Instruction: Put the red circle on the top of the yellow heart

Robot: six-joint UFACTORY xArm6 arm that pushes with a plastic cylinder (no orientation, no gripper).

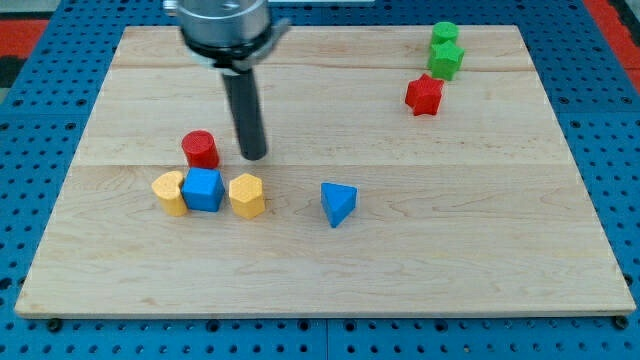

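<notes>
Blue cube (203, 189), yellow hexagon (247, 195), blue triangle (338, 203), red star (424, 95), two green blocks (445, 55).
</notes>
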